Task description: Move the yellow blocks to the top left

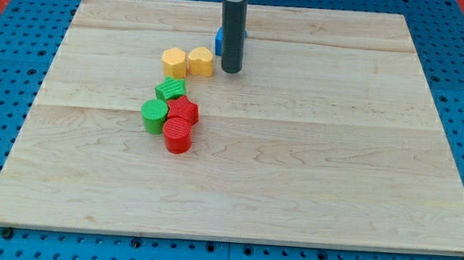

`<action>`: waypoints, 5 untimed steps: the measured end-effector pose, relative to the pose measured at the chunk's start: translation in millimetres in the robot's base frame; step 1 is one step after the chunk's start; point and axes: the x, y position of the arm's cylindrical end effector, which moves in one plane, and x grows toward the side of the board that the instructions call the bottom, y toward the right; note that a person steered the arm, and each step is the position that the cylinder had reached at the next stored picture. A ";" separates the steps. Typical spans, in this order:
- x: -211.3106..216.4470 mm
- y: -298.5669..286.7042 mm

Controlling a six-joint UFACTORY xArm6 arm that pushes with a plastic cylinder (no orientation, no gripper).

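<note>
Two yellow blocks lie side by side left of the board's top middle: a yellow hexagon-like block and a yellow heart-like block touching it on its right. My tip stands just to the right of the heart-like block, with a small gap between them. A blue block is mostly hidden behind the rod.
Below the yellow blocks sits a cluster: a green slanted block, a green cylinder, a red star-like block and a red cylinder. The wooden board lies on a blue pegboard.
</note>
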 end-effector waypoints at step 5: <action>-39.3 -113.2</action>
